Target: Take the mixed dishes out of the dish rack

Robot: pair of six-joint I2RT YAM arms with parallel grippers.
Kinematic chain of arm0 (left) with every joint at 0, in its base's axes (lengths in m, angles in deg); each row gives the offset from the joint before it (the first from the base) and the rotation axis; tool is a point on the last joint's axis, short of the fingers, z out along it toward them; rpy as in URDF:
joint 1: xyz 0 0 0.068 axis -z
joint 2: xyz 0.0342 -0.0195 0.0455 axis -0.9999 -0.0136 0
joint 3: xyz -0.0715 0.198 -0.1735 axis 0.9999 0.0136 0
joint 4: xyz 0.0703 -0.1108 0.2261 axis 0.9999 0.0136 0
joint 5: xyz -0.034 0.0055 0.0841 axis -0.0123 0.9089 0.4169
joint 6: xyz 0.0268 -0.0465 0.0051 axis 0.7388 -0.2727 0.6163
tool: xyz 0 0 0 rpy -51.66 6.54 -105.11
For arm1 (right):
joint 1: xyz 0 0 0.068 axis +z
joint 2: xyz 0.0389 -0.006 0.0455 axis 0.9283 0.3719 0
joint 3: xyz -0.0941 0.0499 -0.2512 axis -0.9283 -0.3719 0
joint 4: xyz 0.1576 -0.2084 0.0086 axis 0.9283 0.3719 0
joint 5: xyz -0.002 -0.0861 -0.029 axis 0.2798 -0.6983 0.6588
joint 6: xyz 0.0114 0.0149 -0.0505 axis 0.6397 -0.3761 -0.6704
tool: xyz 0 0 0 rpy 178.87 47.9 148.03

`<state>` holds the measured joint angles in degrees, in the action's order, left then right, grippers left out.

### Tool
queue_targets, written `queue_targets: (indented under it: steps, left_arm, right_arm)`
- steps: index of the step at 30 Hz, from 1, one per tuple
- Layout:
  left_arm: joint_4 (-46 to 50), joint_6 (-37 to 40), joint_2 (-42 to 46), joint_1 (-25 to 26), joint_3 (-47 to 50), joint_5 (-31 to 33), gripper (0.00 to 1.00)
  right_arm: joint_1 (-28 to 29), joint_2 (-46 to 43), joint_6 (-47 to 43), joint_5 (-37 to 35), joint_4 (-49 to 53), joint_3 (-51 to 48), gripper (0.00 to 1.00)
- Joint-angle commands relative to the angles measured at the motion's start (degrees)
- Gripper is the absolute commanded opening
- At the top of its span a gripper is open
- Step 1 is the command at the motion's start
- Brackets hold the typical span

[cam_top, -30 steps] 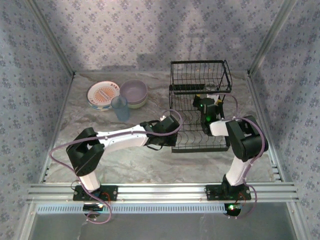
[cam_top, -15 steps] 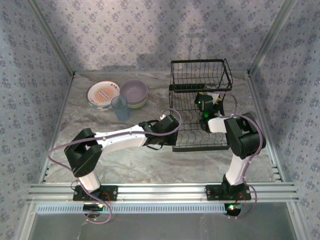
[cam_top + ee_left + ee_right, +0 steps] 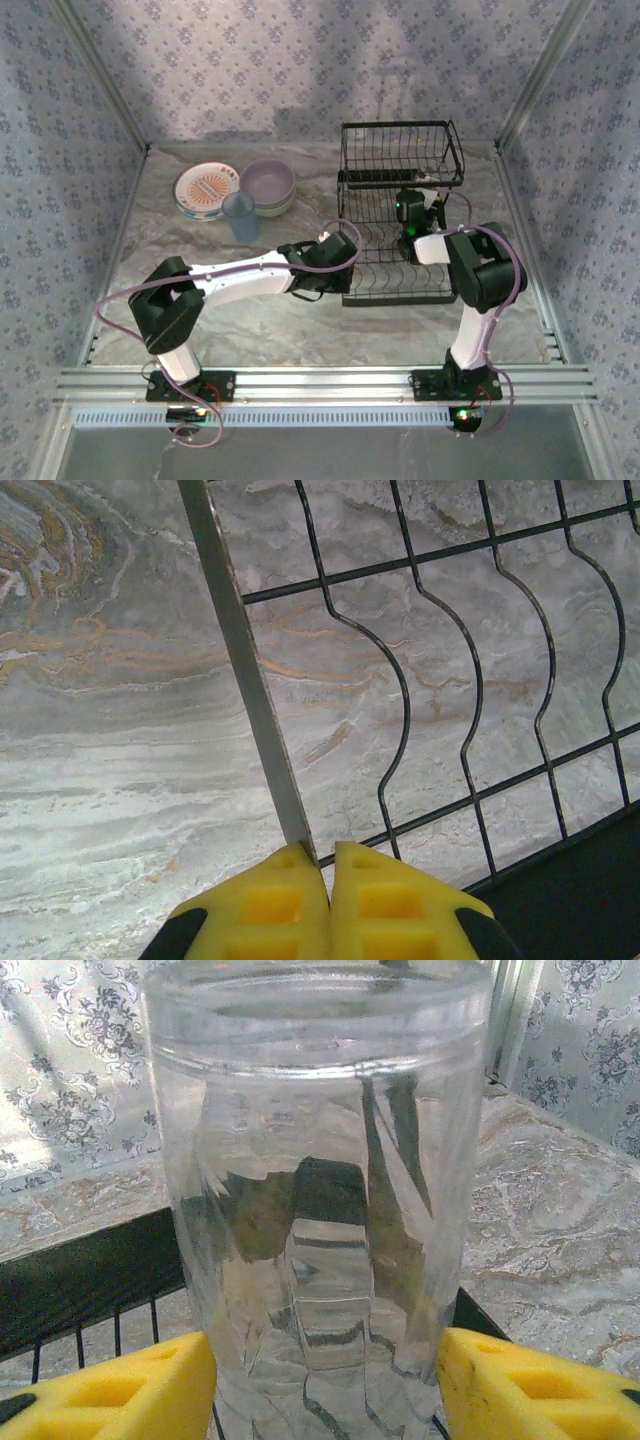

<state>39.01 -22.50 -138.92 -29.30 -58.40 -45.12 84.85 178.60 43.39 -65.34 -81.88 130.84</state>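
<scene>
Right arm stretched far into the rack (image 3: 400, 150). The right gripper (image 3: 325, 1390) straddles a clear, faceted glass (image 3: 320, 1160) in the rack, foam pads (image 3: 110, 1390) at its walls; can't tell if clamped. Left gripper (image 3: 330, 880) is low, pinched on the rack's flat near-left edge bar. Wavy black wires over marble table (image 3: 120, 730).

The black wire dish rack (image 3: 400, 200) is set against a grey marbled surface (image 3: 300, 330) veined with tan and orange. The round plate (image 3: 205, 187) is cream with an orange centre pattern, the bowl (image 3: 267, 183) lavender, the cup (image 3: 240, 215) translucent blue. The walls (image 3: 300, 60) are pale lilac, printed with small grey-blue flower sprigs. The left pincer (image 3: 328, 865) and right pincer (image 3: 325, 1380) have bright yellow pads. The tall glass tumbler (image 3: 320, 1180) is clear and colourless.
</scene>
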Motion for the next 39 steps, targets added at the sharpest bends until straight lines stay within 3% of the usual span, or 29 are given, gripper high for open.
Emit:
queue_targets:
  steps: [1,8,17,33,39]
  left_arm:
    - [7.3,4.7,1.7,2.7,0.6,-8.4,0.0]
    - [6.0,4.7,0.9,1.8,0.9,-9.2,0.0]
    - [5.3,5.3,-0.9,0.8,-0.1,-9.9,0.0]
    - [3.7,6.1,-3.3,-1.0,-1.8,-10.9,0.0]
    - [3.4,6.2,-2.9,-1.2,-1.4,-11.1,0.0]
  right_arm:
    - [-1.8,-0.1,-1.5,-1.7,-2.5,-0.5,0.57]
    - [-1.3,-2.2,-1.5,-1.4,-3.1,-3.1,0.46]
    - [1.7,-4.4,-4.2,-2.7,-4.7,-6.1,0.41]
    - [6.5,-10.4,-4.1,-2.5,-5.7,-13.4,0.33]
    - [6.9,-12.9,-3.5,-2.8,-3.3,-15.0,0.38]
